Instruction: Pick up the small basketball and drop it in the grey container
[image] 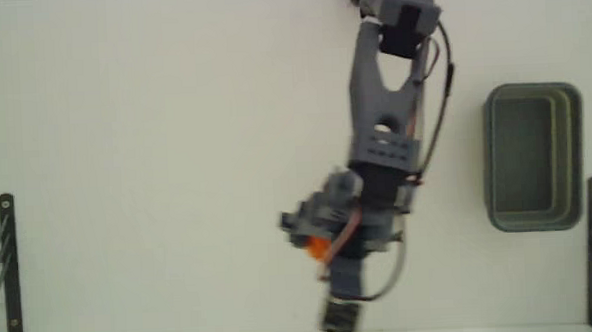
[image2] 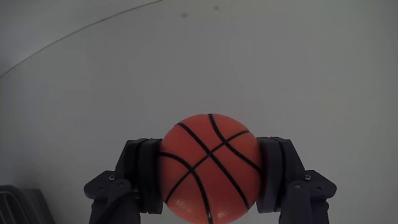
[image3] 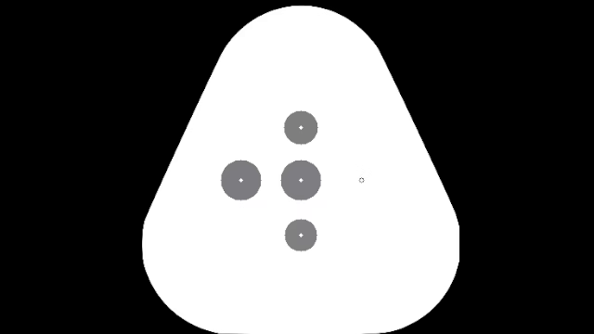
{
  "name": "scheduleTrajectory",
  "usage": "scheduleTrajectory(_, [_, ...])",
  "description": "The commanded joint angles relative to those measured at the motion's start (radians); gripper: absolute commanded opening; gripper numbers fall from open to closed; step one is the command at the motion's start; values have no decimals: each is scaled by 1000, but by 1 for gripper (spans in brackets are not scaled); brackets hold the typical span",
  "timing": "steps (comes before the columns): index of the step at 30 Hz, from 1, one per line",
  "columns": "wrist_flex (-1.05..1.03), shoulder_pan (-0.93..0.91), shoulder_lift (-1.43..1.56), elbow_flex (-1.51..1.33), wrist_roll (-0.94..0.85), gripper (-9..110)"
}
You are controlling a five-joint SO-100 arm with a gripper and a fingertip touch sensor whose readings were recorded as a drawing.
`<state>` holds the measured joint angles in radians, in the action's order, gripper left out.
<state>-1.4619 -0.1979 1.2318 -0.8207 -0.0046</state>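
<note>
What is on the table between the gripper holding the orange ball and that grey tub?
Nothing: in the fixed view, only bare white table lies between the gripper, shut on the small basketball, and the grey container.

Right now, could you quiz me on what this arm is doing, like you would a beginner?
1. True or false: the fingers are closed on the ball.
2. In the fixed view, where is the grey tub relative to the arm: A left, B right, C underneath?
3. What is inside the tub?

Key: 1 true, one finger presses each side of the ball in the wrist view. 2 B, near the right edge, apart from the arm. 3 nothing; it looks empty.
</note>
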Motion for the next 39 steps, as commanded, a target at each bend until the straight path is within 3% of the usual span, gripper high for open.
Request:
scheduleTrajectory(1, [2, 51, 116, -17, 5, 81])
scheduleTrajectory(39, [29, 694, 339, -268, 5, 81])
